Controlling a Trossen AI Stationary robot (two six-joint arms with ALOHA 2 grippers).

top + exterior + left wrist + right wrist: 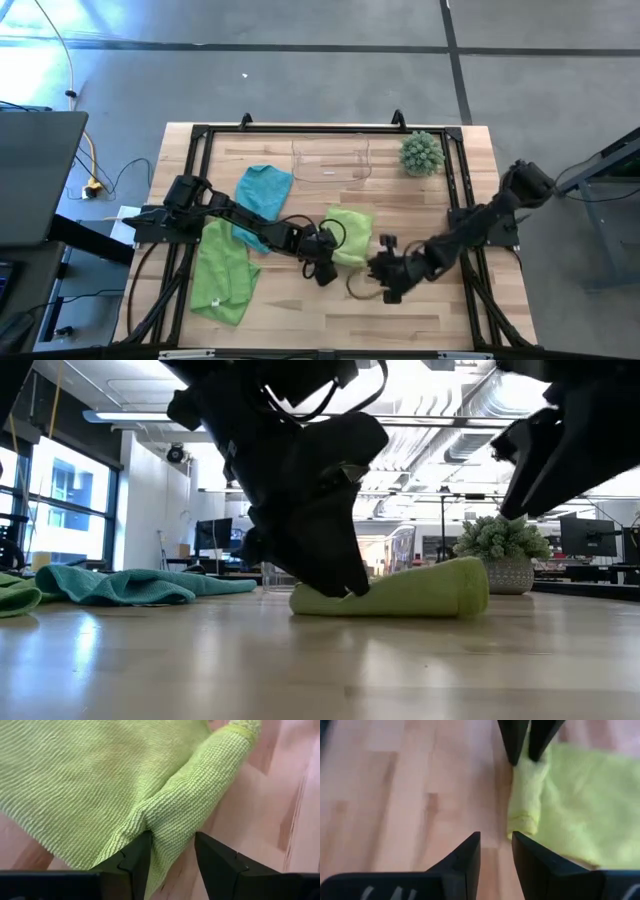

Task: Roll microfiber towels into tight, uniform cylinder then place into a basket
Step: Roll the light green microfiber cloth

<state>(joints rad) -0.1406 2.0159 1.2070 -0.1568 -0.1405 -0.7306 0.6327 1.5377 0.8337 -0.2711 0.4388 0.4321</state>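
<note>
Nearest you in the low view: left gripper [335,585] down on the table [300,310], fingers clamped on the rolled edge of the middle lime towel [350,235]. Right gripper [495,845] sits just off the roll's end, fingers slightly apart, holding nothing. 2 other towels lie flat on the left: teal towel [262,195], second lime towel [222,275]. Basket [331,160] stands at the far edge, beside the plant ball [421,153].

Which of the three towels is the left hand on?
The lime green microfiber towel at table centre, edge partly rolled, pinched by the left hand. The other lime towel and teal towel lie untouched.
</note>
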